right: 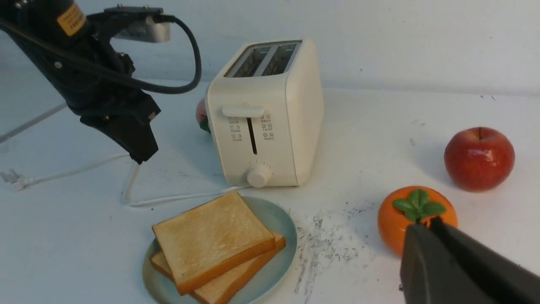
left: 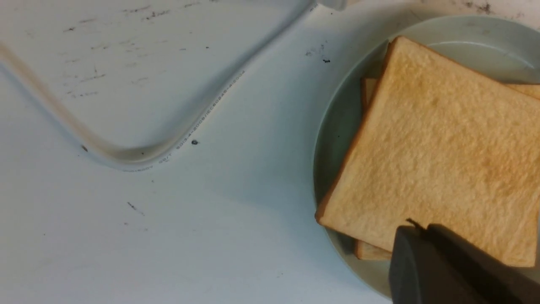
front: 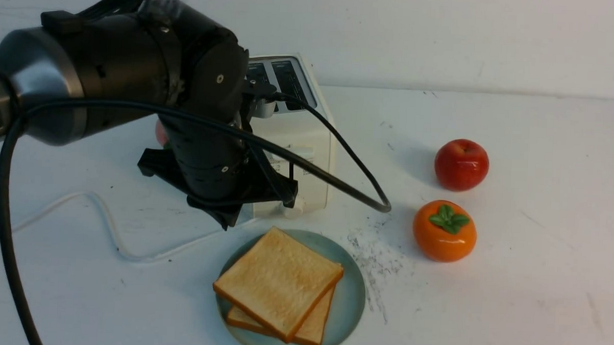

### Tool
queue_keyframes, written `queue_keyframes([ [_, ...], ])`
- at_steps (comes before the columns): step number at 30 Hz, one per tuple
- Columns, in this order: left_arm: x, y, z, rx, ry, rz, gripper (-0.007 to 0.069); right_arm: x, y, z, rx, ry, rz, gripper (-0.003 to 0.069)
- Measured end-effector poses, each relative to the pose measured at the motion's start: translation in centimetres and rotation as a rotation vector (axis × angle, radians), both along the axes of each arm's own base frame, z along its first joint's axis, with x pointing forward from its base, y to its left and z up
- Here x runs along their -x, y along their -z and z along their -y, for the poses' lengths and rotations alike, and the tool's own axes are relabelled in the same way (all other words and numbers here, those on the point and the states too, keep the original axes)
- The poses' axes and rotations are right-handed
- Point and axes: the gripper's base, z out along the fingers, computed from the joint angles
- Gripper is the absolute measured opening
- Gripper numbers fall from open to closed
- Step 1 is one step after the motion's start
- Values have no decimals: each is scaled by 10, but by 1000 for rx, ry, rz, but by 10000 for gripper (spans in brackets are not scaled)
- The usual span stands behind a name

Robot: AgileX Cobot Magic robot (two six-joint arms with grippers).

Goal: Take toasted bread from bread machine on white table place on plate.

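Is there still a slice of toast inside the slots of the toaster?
No, both slots of the toaster are empty; the two slices lie stacked on the plate.

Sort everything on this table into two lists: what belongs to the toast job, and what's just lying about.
Job: toasted bread, two slices stacked on the plate; bread machine, slots empty; white table.

Lying about: red apple; orange persimmon; white cord.

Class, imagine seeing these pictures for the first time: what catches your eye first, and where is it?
Two slices of toasted bread lie stacked on the plate in front of the bread machine, whose slots look empty. The black left gripper hangs above the white table, left of the machine. A red apple and an orange fruit sit to the right.
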Motion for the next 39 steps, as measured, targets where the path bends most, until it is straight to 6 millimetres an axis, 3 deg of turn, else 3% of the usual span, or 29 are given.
queue_keyframes([
  [20, 0, 0, 0, -6, 1, 4, -14, 1, 6, 1, 0, 2, 8, -1],
  [24, -1, 0, 0, -3, 2, 9, -14, 2, 25, 8, 8, 93, -8, 1],
  [36, -6, -2, -7, -96, 23, 76, -14, 9, 109, 32, 67, 447, -210, 9],
  [39, -6, -2, -8, -107, 22, 71, -14, 10, 108, 34, 57, 489, -193, 12],
])
